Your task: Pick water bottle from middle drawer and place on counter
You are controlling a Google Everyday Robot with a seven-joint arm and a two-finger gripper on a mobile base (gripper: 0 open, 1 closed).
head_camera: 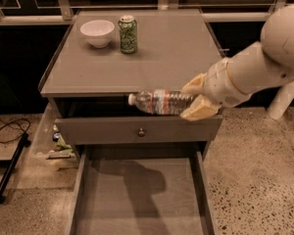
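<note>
— At the counter's (171,58) front edge: where's the water bottle (159,102)?
— Level, base pinched between the gripper's (193,100) 2 fingers, over the open middle drawer (137,199), whose near end is cut off.

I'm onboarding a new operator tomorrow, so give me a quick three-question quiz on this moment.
1. True or false: the water bottle lies on the floor of the middle drawer.
2. The gripper, just in front of the counter's front edge, holds the bottle: A upright, B sideways, C cap down?
3. What stands beside the green can?
Key: 1 false, it is held above the drawer. 2 B. 3 the white bowl.
</note>
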